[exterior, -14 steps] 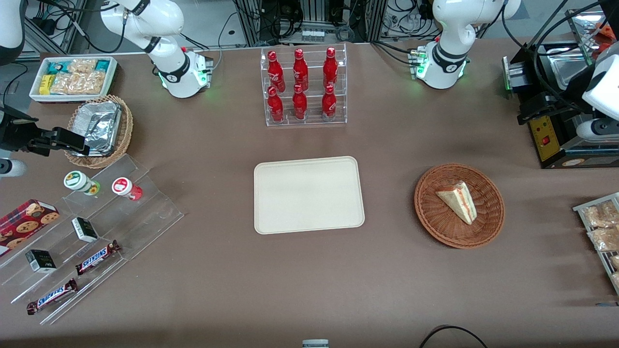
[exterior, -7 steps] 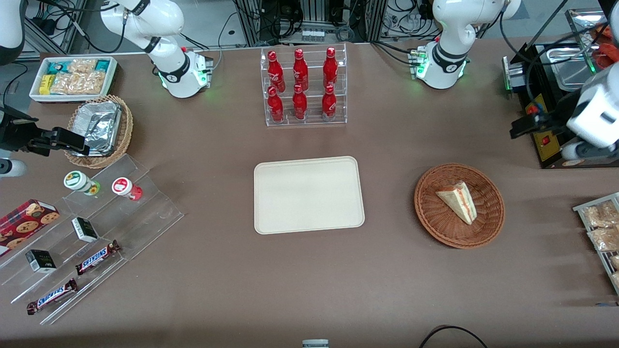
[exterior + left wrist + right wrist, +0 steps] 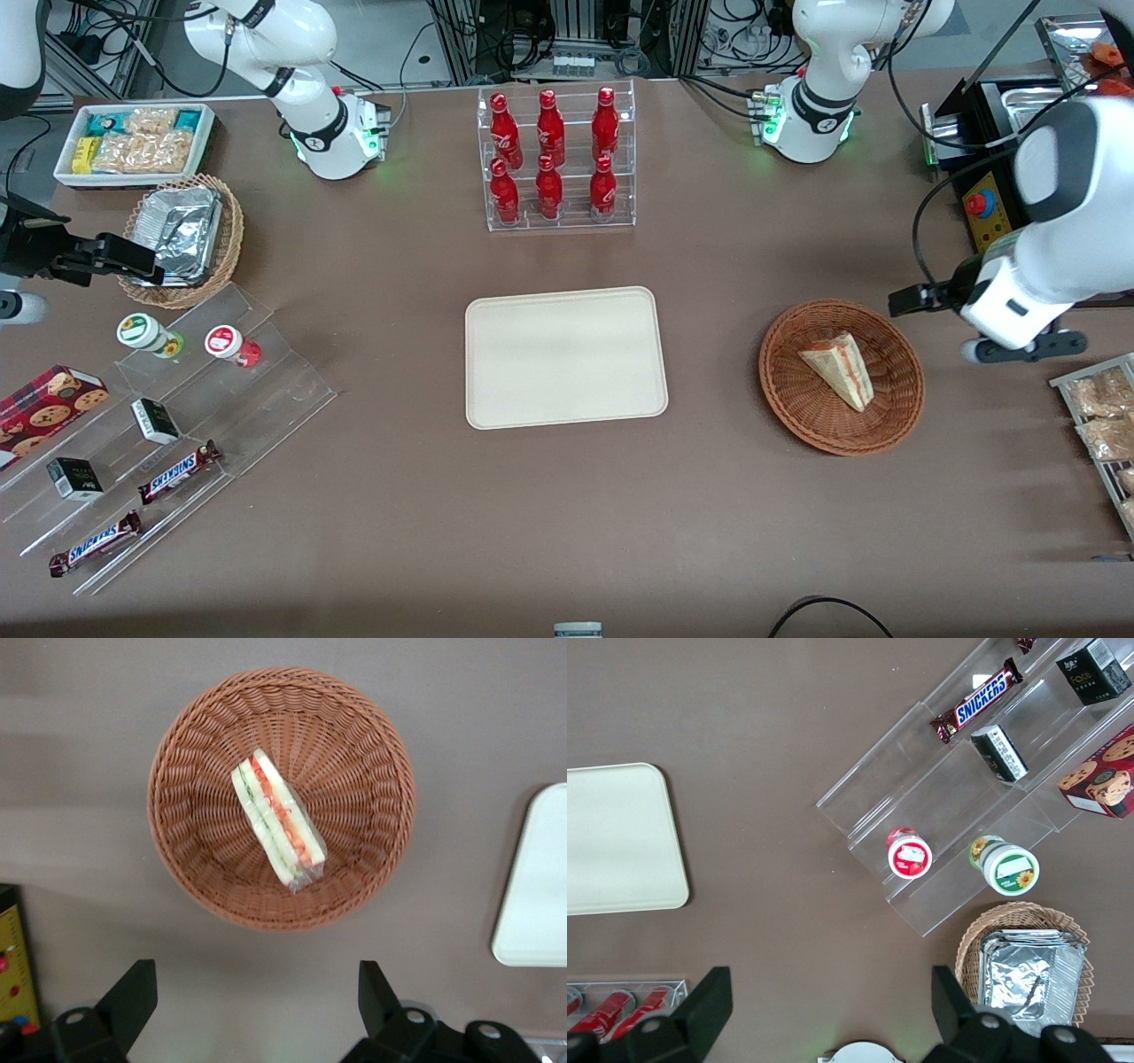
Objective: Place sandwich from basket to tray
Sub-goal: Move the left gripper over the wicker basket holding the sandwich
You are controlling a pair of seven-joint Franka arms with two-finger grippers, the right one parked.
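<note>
The sandwich (image 3: 840, 368) (image 3: 277, 828), a wrapped white-bread wedge with red-orange filling, lies in the round reddish-brown wicker basket (image 3: 788, 408) (image 3: 195, 877). The cream-beige tray (image 3: 567, 354) (image 3: 540, 886) lies bare at the table's middle, beside the basket toward the parked arm's end. My left gripper (image 3: 912, 299) (image 3: 255, 992) hangs above the table just off the basket's rim, toward the working arm's end and a little farther from the front camera than the sandwich. It is open, its black fingers (image 3: 133, 988) wide apart with only tabletop between them.
A clear rack of red bottles (image 3: 554, 159) stands farther from the front camera than the tray. A black machine with a red button (image 3: 983, 208) and a wire rack of packaged snacks (image 3: 1099, 416) sit at the working arm's end. Acrylic steps with snacks (image 3: 177, 416) lie at the parked arm's end.
The left arm has swung down from over the black machine toward the basket, nearer the front camera. The sandwich, basket and tray have not moved.
</note>
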